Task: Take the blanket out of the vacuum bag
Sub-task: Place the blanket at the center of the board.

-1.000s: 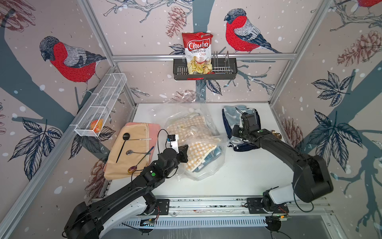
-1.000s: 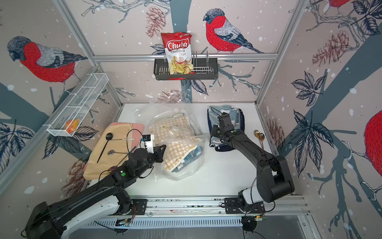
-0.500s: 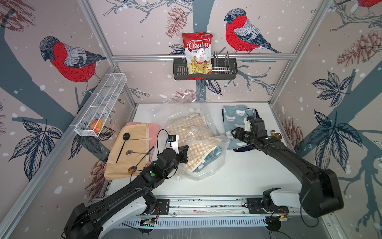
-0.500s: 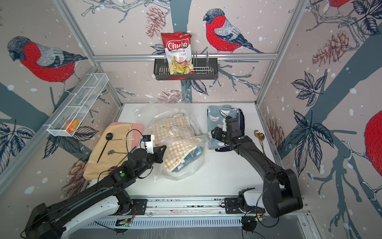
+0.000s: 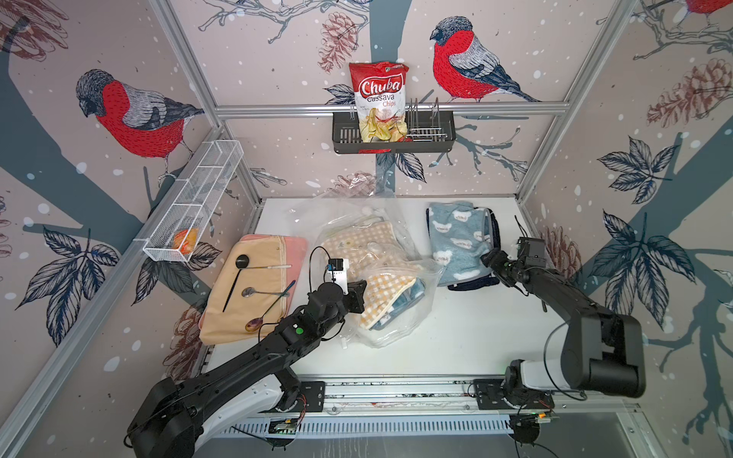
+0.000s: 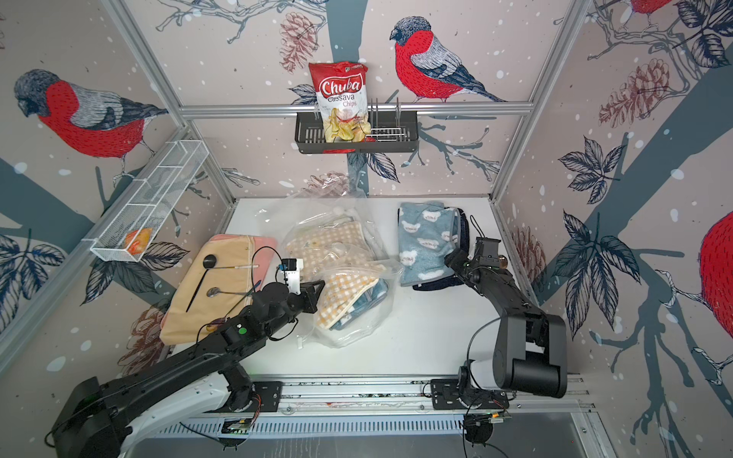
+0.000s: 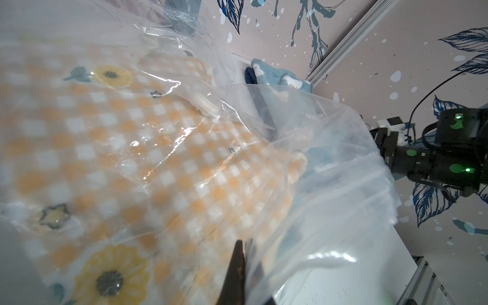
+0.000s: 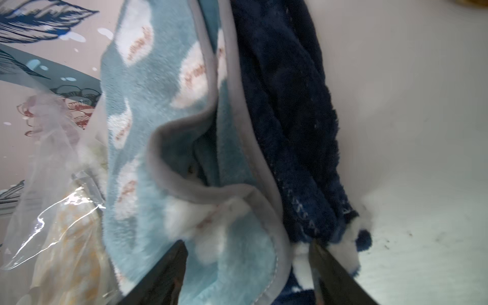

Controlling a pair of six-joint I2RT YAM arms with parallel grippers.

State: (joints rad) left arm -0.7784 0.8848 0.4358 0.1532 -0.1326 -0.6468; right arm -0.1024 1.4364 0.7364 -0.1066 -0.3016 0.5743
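Vacuum bag (image 5: 380, 277) crumpled mid-worktop (image 5: 476, 329), orange-checked blanket (image 5: 357, 248) inside. Left hand (image 5: 359, 295) pressed together, pinching bag's near-left plastic. Blue bear-print blanket (image 5: 456, 238) out, lying just right of bag. Right hand (image 8: 248, 274) spread, fingers either side of blue blanket's right edge, not gripping.

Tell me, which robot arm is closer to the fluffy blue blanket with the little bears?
The right. Its gripper sits at the blue blanket's right edge, while the left gripper is across at the plastic bag.
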